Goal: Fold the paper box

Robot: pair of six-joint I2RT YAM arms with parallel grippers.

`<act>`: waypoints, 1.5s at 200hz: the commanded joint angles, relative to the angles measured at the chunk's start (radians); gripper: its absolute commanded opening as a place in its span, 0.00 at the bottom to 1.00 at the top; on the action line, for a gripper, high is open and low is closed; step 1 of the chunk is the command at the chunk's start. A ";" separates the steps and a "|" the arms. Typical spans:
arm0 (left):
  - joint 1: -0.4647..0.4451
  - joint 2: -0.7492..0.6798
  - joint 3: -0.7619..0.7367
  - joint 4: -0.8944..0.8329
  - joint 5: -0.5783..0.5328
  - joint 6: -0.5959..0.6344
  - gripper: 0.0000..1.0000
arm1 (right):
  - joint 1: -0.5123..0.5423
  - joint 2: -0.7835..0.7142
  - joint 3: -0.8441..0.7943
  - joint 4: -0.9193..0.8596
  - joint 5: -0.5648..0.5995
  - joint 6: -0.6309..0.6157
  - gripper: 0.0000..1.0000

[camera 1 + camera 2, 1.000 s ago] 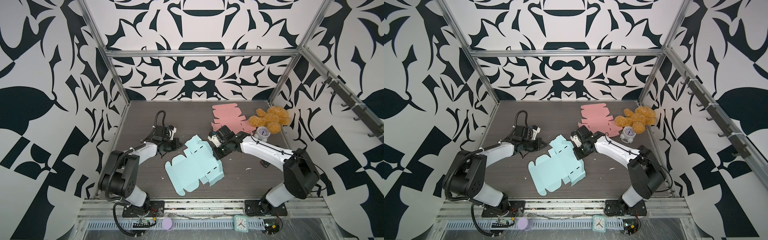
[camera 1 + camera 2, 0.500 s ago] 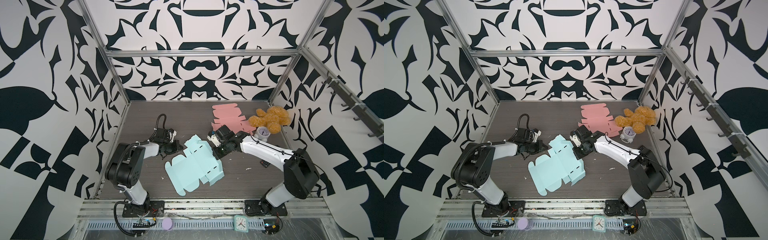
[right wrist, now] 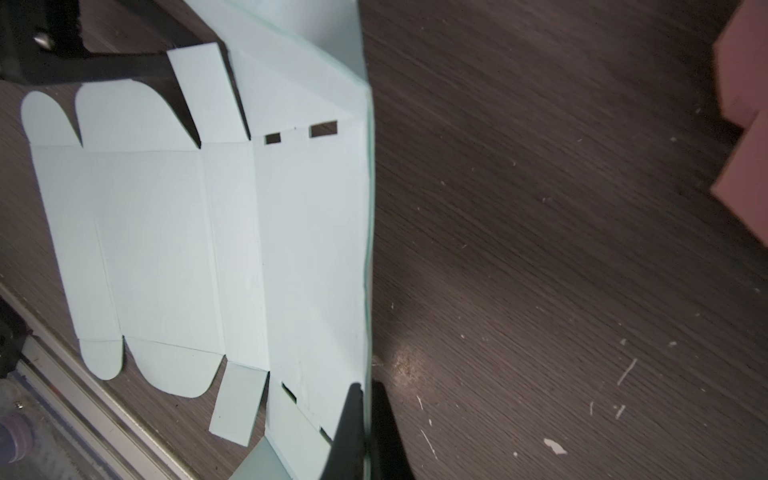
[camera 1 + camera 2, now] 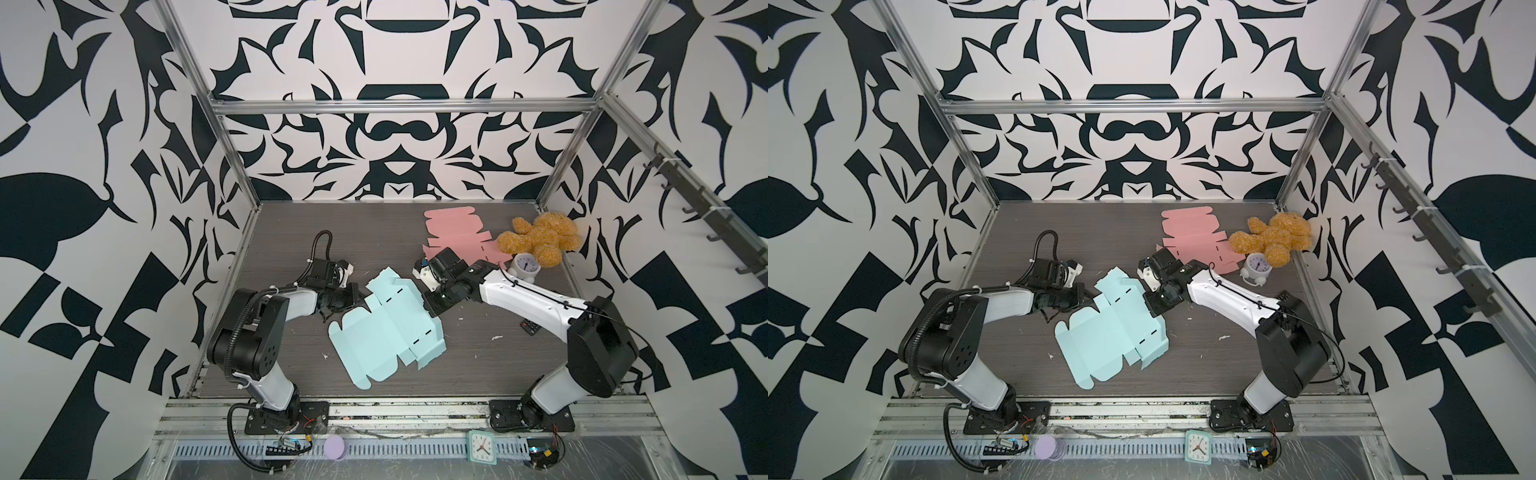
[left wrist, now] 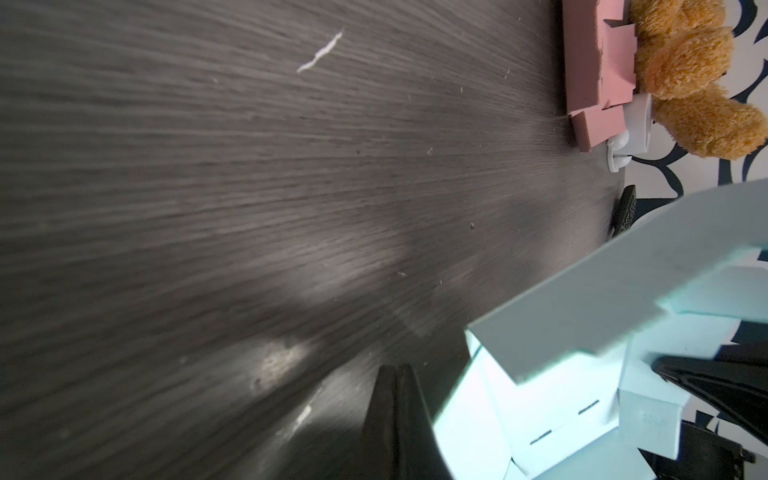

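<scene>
1. We see the blue paper box (image 4: 386,328) lying mostly flat, near the pink blank (image 4: 453,237).
2. Our right gripper (image 3: 361,415) is pinched closed on the box's one raised panel edge.
3. Our left gripper (image 5: 395,407) is closed and empty, beside the box's back-left end flap.
4. We judge folding barely begun: walls, tabs and lid are left.

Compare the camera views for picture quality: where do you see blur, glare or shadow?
Left wrist view: table grain smears into streaks, a glare patch lies near the left gripper, and the blue paper box flap is shadowed grey. Right wrist view: that box is sharp, the pink sheet at the edge soft. Both top views: evenly lit, sharp.
</scene>
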 commanded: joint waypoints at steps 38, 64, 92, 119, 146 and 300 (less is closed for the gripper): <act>-0.025 -0.053 0.002 -0.031 0.020 0.025 0.00 | 0.005 0.016 0.047 -0.022 0.016 -0.011 0.00; -0.050 -0.081 -0.008 -0.053 0.011 0.027 0.00 | 0.004 0.025 0.064 -0.033 0.021 -0.014 0.00; -0.066 -0.112 -0.025 -0.071 0.005 0.026 0.00 | 0.008 0.032 0.079 -0.041 0.027 -0.016 0.00; -0.097 -0.132 -0.031 -0.076 -0.003 0.019 0.00 | 0.016 0.040 0.091 -0.052 0.036 -0.020 0.00; -0.148 -0.127 -0.032 -0.063 -0.019 -0.006 0.00 | 0.030 0.041 0.099 -0.058 0.057 -0.025 0.00; -0.163 -0.269 -0.017 -0.025 -0.020 -0.001 0.00 | 0.217 -0.072 0.072 -0.075 0.537 -0.222 0.00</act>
